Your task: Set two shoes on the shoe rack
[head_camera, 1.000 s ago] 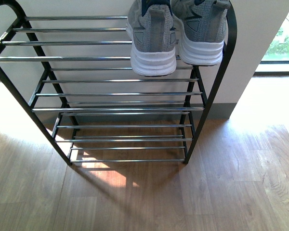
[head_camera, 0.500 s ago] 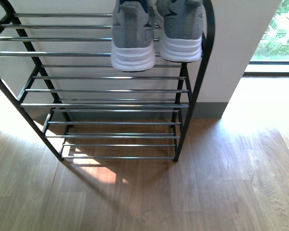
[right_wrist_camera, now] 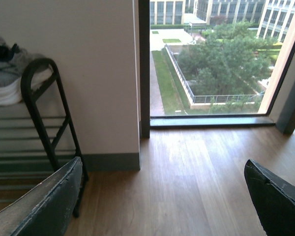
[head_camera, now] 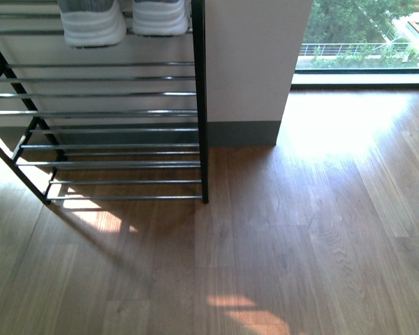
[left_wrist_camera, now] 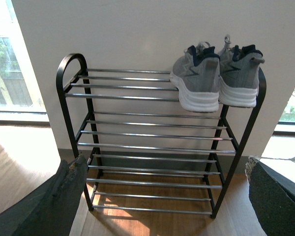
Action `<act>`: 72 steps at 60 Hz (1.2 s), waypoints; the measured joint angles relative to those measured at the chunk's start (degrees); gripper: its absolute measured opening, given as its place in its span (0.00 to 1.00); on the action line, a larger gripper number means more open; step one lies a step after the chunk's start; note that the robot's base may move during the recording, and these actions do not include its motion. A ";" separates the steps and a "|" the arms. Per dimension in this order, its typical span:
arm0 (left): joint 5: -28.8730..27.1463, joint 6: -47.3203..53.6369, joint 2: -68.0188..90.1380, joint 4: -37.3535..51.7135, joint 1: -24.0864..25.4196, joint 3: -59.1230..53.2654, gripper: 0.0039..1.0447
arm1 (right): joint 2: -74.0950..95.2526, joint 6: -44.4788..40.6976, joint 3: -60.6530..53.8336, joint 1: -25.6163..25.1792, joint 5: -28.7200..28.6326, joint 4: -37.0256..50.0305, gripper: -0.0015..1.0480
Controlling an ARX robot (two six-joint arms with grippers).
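Two grey shoes with white soles stand side by side, heels outward, on the top tier of the shoe rack (left_wrist_camera: pixel 152 132), at its right end. In the left wrist view one shoe (left_wrist_camera: pixel 196 78) sits beside the other shoe (left_wrist_camera: pixel 241 73). The front view shows only their white heels (head_camera: pixel 92 26) (head_camera: pixel 160 17) at the top left, above the rack's silver bars (head_camera: pixel 112 112). My left gripper (left_wrist_camera: pixel 164 164) is open and empty, well back from the rack. My right gripper (right_wrist_camera: pixel 162 167) is open over bare floor, with the rack's end frame (right_wrist_camera: pixel 39 98) to one side.
A white wall with a grey skirting board (head_camera: pixel 241 132) stands behind the rack. A floor-to-ceiling window (right_wrist_camera: pixel 211 59) lies to the right of the wall. Wood floor (head_camera: pixel 300 230) spreads in front, with sun patches.
The front view has swung to the right. The rack and shoes have slid to the frame's upper left, and more of the window has come into view.
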 joint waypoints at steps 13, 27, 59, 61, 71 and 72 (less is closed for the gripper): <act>0.00 0.02 0.00 0.00 0.00 0.00 0.91 | -0.02 0.00 0.00 0.00 -0.02 0.00 0.91; 0.00 0.00 0.00 -0.02 0.00 0.00 0.91 | -0.02 -0.02 0.00 0.00 0.00 -0.07 0.91; 0.00 0.00 0.00 0.00 0.00 0.00 0.91 | -0.04 0.00 0.00 0.00 0.02 -0.07 0.91; -0.02 0.00 0.00 0.00 0.00 0.00 0.91 | -0.04 0.00 0.00 0.00 -0.02 -0.07 0.91; 0.04 0.02 0.00 0.00 0.00 0.00 0.91 | -0.02 0.00 0.00 0.00 0.17 -0.07 0.91; 0.02 0.00 0.00 0.00 0.00 0.00 0.91 | -0.02 0.00 0.00 0.00 0.17 -0.07 0.91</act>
